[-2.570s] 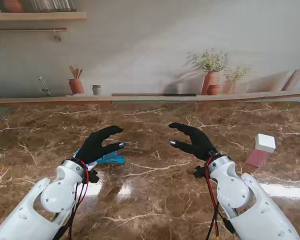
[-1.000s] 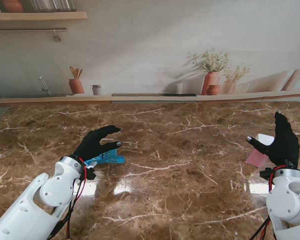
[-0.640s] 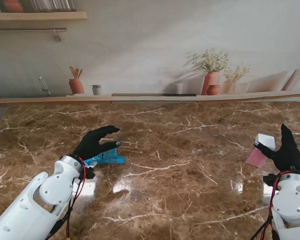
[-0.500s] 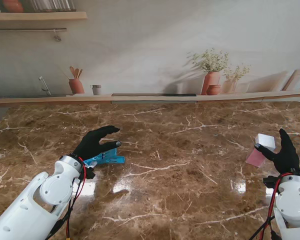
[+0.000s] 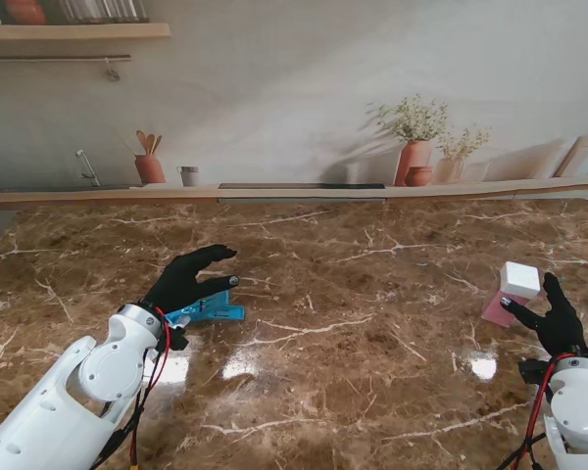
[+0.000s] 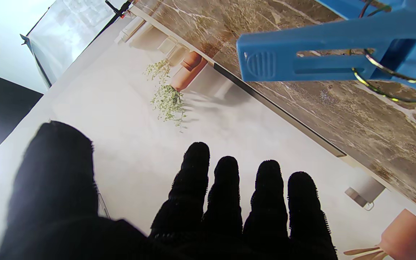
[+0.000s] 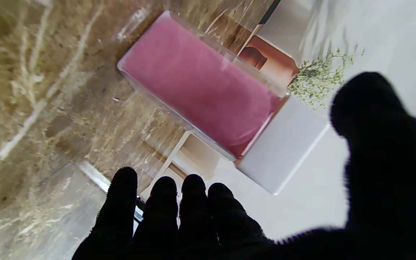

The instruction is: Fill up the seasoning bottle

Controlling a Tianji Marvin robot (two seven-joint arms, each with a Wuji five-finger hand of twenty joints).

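Reaching toward the far right of the table, the right hand (image 5: 557,324) hovers with fingers spread and empty, its thumb just short of the seasoning bottle (image 5: 511,294), a clear box filled with pink seasoning and capped by a white lid (image 5: 520,279). In the right wrist view the bottle (image 7: 208,86) stands ahead of the outstretched fingers (image 7: 164,206), near but apart from them, so the step in hand looks like the approach before a first grasp. The next move, as I judge it, calls for the palm to close in around the pink body under the lid, with thumb on one flat side and fingers on the other; the smooth clear walls could slip or the bottle could tip if pushed before it is pinched. The left hand (image 5: 186,281) hangs open over a blue clip (image 5: 212,311), holding nothing; the left wrist view shows the clip (image 6: 338,54) lying on the stone, clear of the fingertips (image 6: 226,173). Whatever the clip closes is hidden by that hand. The table (image 5: 353,323) is glossy brown marble with pale veins and bright glare spots. Beyond it a printed kitchen backdrop (image 5: 304,88) shows a shelf, terracotta pots with plants (image 5: 415,137) and a utensil pot (image 5: 149,162).
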